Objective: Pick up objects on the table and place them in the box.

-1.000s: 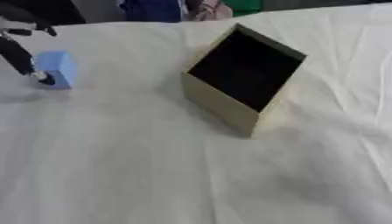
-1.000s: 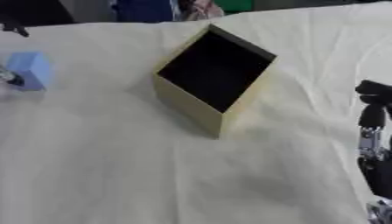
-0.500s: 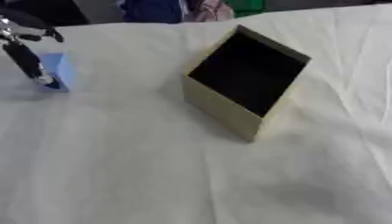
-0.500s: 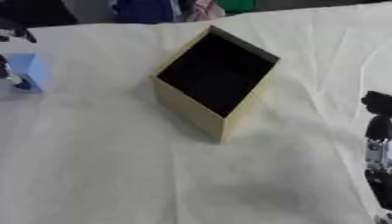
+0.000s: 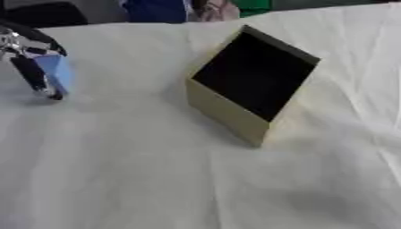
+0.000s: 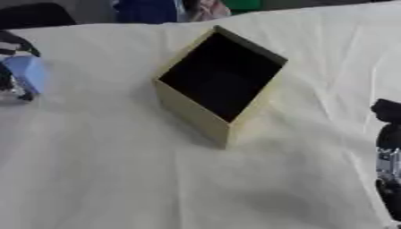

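Note:
A light blue block (image 5: pixel 61 74) sits at the far left of the white cloth. My left hand (image 5: pixel 31 71) comes in from the left edge. One dark finger lies across the block's front and the thumb arches over its top, so the hand is shut on it. I cannot tell whether the block rests on the cloth or is lifted. A tan box (image 5: pixel 223 112) with a black inside stands open in the middle, turned corner-on. My right hand (image 6: pixel 388 152) rests open at the right edge, fingers up, well away from the box.
The white cloth (image 5: pixel 156 179) covers the whole table and is creased at the right. Dark and blue shapes (image 5: pixel 156 9) stand beyond the far edge. Bare cloth stretches between the block and the box and in front of the box.
My left hand has moved right onto the blue block and closed round it. The block has barely shifted. My right hand has sunk a little lower at the right edge.

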Available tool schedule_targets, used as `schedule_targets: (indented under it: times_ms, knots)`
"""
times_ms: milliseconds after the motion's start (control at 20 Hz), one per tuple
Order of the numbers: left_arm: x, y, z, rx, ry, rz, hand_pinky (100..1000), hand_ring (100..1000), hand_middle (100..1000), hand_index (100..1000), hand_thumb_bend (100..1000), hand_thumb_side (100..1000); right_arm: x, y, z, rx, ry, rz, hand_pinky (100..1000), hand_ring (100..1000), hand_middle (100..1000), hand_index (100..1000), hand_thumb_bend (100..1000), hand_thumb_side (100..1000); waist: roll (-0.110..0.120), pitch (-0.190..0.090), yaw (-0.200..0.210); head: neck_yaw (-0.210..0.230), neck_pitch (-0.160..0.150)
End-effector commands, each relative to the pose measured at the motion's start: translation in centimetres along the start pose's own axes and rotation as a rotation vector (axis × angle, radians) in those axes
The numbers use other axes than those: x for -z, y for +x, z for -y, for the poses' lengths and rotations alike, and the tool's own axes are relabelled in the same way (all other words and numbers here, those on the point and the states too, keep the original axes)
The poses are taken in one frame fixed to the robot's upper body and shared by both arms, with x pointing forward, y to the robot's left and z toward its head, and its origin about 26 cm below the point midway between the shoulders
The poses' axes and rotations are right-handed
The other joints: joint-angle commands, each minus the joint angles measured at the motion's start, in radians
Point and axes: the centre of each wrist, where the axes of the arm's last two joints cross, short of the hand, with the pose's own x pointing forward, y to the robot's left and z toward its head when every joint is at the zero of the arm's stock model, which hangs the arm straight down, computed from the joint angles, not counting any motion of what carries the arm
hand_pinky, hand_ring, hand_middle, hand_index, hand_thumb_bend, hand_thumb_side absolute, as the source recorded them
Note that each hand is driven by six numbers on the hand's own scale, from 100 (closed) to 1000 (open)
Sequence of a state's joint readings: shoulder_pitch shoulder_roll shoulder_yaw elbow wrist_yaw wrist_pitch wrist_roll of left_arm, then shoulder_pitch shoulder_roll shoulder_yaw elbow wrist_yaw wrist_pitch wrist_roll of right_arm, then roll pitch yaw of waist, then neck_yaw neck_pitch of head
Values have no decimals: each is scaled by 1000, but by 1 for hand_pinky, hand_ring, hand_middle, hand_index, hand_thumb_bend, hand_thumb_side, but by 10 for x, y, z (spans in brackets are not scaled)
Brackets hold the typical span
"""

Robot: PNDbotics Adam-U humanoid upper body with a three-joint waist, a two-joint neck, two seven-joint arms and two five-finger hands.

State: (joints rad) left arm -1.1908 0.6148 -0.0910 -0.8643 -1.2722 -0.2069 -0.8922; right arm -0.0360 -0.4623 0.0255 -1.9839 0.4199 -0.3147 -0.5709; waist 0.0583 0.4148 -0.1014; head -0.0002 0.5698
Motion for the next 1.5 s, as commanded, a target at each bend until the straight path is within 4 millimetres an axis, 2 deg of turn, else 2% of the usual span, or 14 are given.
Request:
schedule_targets:
  times_ms: [50, 400, 500, 650, 700, 750, 900, 1150, 1500]
  knots:
    - [-11, -9, -13, 0, 26, -12, 1000, 995, 969, 1000, 545, 377, 5, 4, 2, -3, -1, 28, 673, 736, 620, 771, 100, 929, -6, -16, -2, 6, -15]
    - [-11, -10, -12, -32, 27, -16, 1000, 983, 931, 1000, 492, 362, 4, 4, 0, -1, -3, 23, 673, 735, 618, 770, 100, 929, -11, -8, -8, 8, -22]
    - [-11, -9, -13, -40, 33, -15, 999, 957, 894, 1000, 465, 348, 3, 4, 0, -2, -3, 21, 673, 735, 618, 770, 100, 923, -12, -6, -9, 8, -22]
    - [-13, -9, -15, -55, 46, -15, 972, 917, 852, 1000, 396, 300, 3, 4, 0, -1, -3, 18, 673, 735, 618, 770, 100, 929, -13, -5, -9, 6, -21]
    - [-14, -8, -16, -60, 49, -14, 954, 889, 834, 1000, 349, 257, 3, 4, -1, -1, -3, 17, 673, 735, 618, 770, 100, 929, -14, -6, -9, 5, -20]
    - [-14, -8, -17, -64, 52, -12, 954, 889, 834, 1000, 349, 257, 2, 4, -1, -1, -2, 16, 673, 735, 618, 770, 100, 929, -14, -6, -9, 4, -19]
    - [-14, -7, -17, -74, 52, -12, 923, 869, 832, 1000, 286, 212, 1, 4, -1, -2, 0, 13, 674, 736, 618, 770, 100, 928, -15, -10, -8, 3, -13]
    - [-14, -7, -18, -72, 50, -17, 915, 861, 824, 1000, 276, 201, 0, 4, 0, -3, 1, 4, 674, 736, 618, 770, 100, 927, -15, -23, -6, 2, -5]
    - [-21, -6, -26, -61, 79, -39, 888, 834, 792, 972, 151, 176, -1, 2, 3, -6, 0, -7, 675, 735, 617, 769, 100, 924, -17, -46, -3, -5, 4]
